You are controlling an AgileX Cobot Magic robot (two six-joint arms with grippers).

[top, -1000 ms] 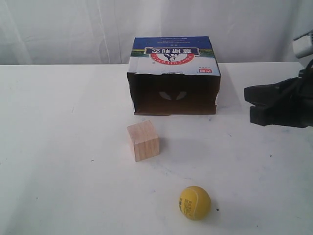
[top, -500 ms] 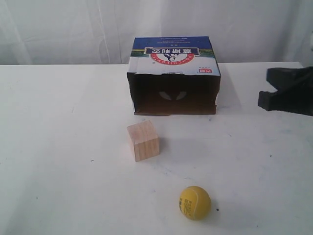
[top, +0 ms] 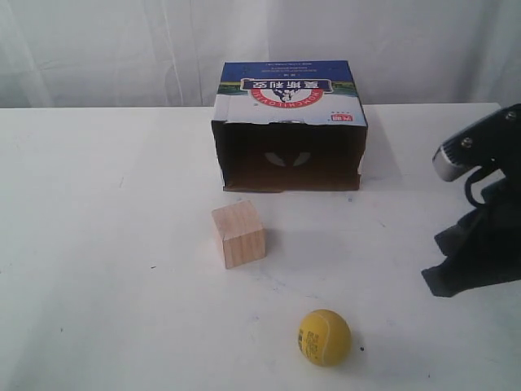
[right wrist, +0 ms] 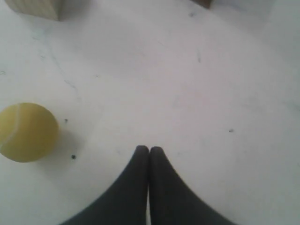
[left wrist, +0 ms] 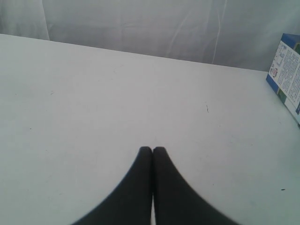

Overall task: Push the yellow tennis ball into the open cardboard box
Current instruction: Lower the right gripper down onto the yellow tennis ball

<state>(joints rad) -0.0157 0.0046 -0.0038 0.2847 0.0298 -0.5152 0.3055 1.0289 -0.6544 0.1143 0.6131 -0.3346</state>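
Right of yellow tennis ball (top: 324, 336), right tool (right wrist: 149, 150) tilted downward, closed tight

I take this for a robot test lab, not a home or shop. The bench (top: 98, 244) is a plain white surface, and a creased white cloth (top: 106, 49) hangs behind it as a backdrop. On the bench sit staged props: an open cardboard box (top: 289, 102), a wooden cube (top: 238, 235) and a yellow tennis ball (top: 324, 336). The black right arm (top: 480, 244) reaches in from the side.
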